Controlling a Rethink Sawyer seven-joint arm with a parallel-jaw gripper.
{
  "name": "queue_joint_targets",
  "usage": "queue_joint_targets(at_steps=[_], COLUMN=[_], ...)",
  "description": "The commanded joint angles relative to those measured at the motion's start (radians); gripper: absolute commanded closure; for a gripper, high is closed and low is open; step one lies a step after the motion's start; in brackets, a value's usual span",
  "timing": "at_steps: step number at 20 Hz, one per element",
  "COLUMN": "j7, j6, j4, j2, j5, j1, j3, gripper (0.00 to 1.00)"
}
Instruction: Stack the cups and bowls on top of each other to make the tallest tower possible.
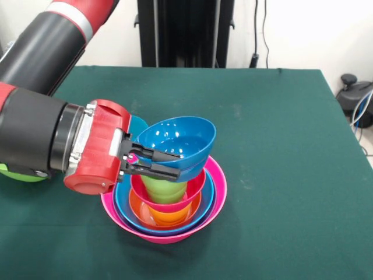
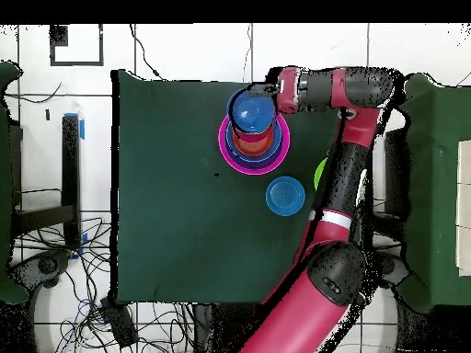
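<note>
Nearest the front camera, at about six o'clock on the green table (image 1: 280,134), stands the tower (image 1: 166,213): a big pink bowl (image 1: 217,198) outermost, a blue bowl (image 1: 125,209) inside it, then an orange bowl (image 1: 166,214), a lime green cup (image 1: 164,188) rising from the middle and a red-pink bowl (image 1: 195,188) around the cup's lower part. On top sits a sky blue bowl (image 1: 175,143), tilted so its mouth leans left, toward the gripper. The gripper (image 1: 152,163) comes in from nine o'clock, and its two black fingers (image 1: 160,156) are clamped on this bowl's rim, one above and one below the wall.

Behind the red wrist, at about ten o'clock from the tower, a teal bowl (image 1: 139,124) peeks out. A lime green bowl (image 1: 17,174) shows under the arm at the left edge. In the overhead view the same teal bowl (image 2: 285,196) lies by itself just toward the robot's base from the tower (image 2: 255,138).

These pieces look like light, stiff, glossy plastic, so I judge them slippery: a pinch across the thin rim is the natural hold, since the rounded sides offer nothing to grip. The held bowl may pivot between the fingers, as its tilt suggests. It likely needs levelling and centring over the cup before release, or it could slide off and jostle the nested pieces below.
</note>
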Motion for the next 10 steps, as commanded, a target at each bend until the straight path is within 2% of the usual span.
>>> queue_joint_targets(at_steps=[1,10], j7=[-0.183,-0.173], j6=[0.106,0.117], j4=[-0.041,-0.039], j2=[0.026,0.018], j5=[-0.083,-0.107], j1=[0.024,0.014], j3=[0.023,0.03], gripper=[1.0,1.0])
